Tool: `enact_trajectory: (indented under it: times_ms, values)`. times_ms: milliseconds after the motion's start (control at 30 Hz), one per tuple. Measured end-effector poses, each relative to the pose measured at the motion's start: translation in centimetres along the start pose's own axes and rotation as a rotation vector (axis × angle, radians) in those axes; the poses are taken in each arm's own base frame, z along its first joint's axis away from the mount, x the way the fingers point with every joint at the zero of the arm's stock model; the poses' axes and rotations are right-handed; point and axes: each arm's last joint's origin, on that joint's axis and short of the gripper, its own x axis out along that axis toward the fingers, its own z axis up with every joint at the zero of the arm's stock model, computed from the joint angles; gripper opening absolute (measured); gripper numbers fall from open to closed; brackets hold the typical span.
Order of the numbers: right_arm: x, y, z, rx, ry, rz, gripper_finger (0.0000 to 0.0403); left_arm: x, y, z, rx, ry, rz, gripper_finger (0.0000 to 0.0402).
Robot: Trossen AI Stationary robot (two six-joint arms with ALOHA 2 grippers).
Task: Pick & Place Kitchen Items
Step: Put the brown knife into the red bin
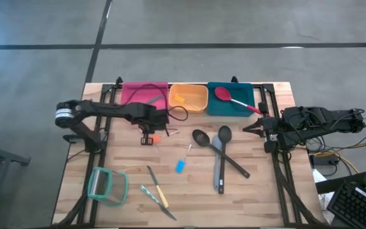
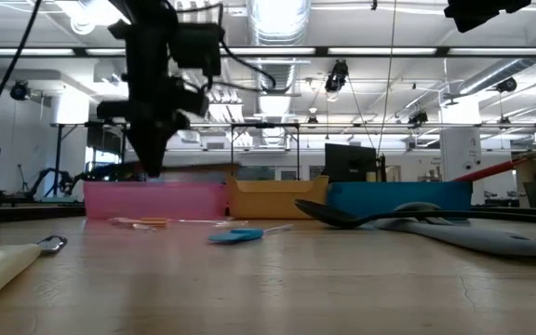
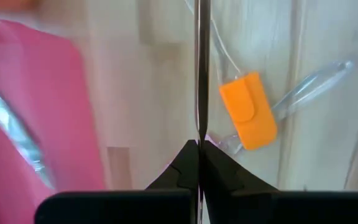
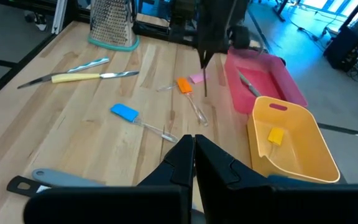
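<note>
I see the kitchen items spread over the wooden table (image 1: 126, 210). Nearest the action is an orange-headed tool with a clear handle (image 3: 248, 112), lying flat on the wood just beside the pink bin (image 1: 143, 93). My left gripper (image 1: 147, 137) hangs above that spot, its two fingers pressed together; a thin dark line runs out from between the tips in the left wrist view, but I cannot tell whether it is something held. A small pink piece (image 4: 197, 78) lies next to the orange tool. Toward the middle, a blue-headed tool with a clear handle (image 1: 180, 165) rests alone. To its right, a black slotted spoon (image 1: 201, 137), a black spoon (image 1: 225, 134) and a grey spatula (image 1: 218, 172) lie crossed over one another. Near the front edge, a yellow-handled knife (image 1: 161, 194) and a slim metal-handled knife (image 1: 147, 191) lie crossed over each other, close to the teal-rimmed metal grater (image 1: 107, 186). At the back, a metal utensil (image 4: 247, 83) sits in the pink bin, a yellow piece (image 4: 275, 135) in the orange bin (image 1: 188, 98), and a red spoon (image 1: 227, 97) rests in the teal bin (image 1: 230, 98), handle poking over the rim. My right gripper (image 1: 250, 127) waits at the table's right side, fingers closed on nothing
</note>
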Motion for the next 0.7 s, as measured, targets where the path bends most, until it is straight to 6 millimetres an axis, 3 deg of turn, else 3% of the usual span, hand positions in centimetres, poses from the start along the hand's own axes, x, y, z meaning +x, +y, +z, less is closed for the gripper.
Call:
enact_trajectory:
  times_ms: [367, 700]
  values:
    - [0.0, 0.0, 0.0, -0.002, -0.001, 0.000, 0.0008, -6.1, 0.8, -2.4, -0.079, -0.211, 0.155, 0.0005]
    - [0.0, 0.0, 0.0, 0.000, 0.000, 0.000, 0.0008, -8.0, 1.7, -3.2, -0.139, -0.289, 0.335, 0.0005]
